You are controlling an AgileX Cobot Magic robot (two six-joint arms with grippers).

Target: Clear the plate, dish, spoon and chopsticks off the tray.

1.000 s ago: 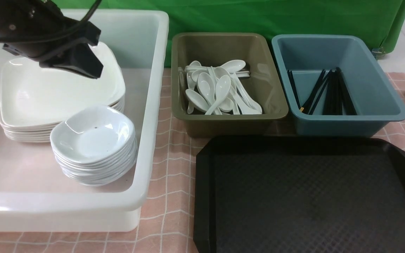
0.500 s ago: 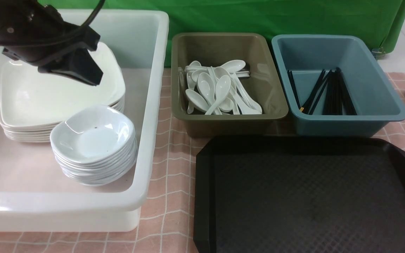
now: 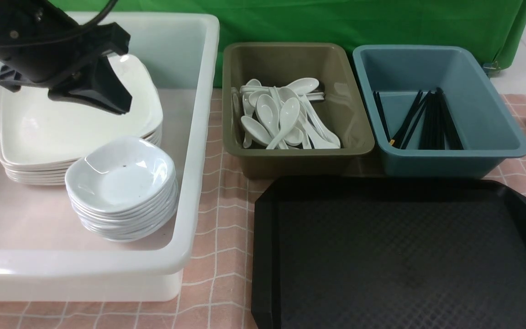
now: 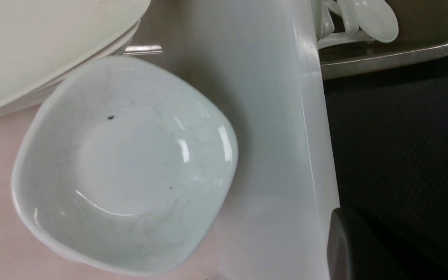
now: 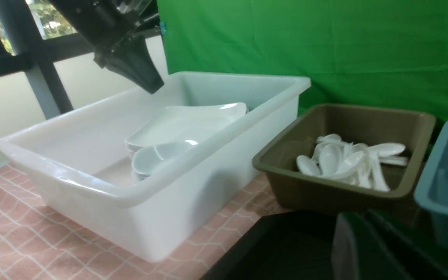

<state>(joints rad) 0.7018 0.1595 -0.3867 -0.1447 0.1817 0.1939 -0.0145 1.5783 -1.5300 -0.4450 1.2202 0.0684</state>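
My left gripper [image 3: 114, 98] hangs over the far part of the white tub [image 3: 199, 137], its jaws pressed together and holding nothing. Under it lies the plate [image 3: 76, 123], on top of a stack of plates near the tub's far left corner. The dish [image 3: 121, 176] tops a stack of small dishes toward the tub's near right corner, touching the plate stack; a tiny dark speck shows inside it. My right gripper [image 5: 348, 249] shows only as a dark shape at the edge of its own wrist view, and I cannot tell whether it is spread or shut. Right of the tub stands the olive bin [image 3: 359, 137] with a heap of white spoons, the spoon [image 3: 286, 121] uppermost among them. Next to that, the blue bin [image 3: 496, 132] holds the chopsticks [image 3: 432, 121]. In front of both bins, the tray [image 3: 263, 256] lies bare on the checked pink cloth [image 3: 217, 256].
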